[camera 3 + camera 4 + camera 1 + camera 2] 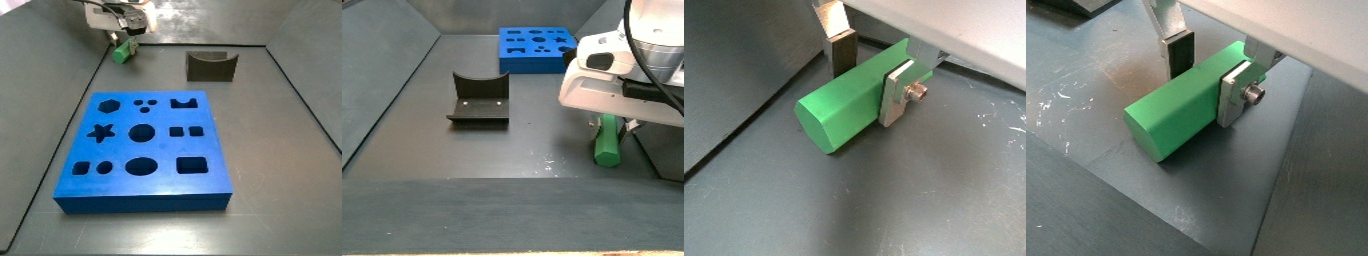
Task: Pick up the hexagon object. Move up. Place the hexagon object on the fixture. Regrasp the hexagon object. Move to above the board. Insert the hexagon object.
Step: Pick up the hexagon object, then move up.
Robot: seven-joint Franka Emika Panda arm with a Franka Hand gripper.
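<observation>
White-bodied tool with black cables, flat silver screw-fastened fingers.

I count one hexagon object, one fixture, one board with thirteen shaped holes, and one hand near the floor, its two fingers around the green piece.
</observation>
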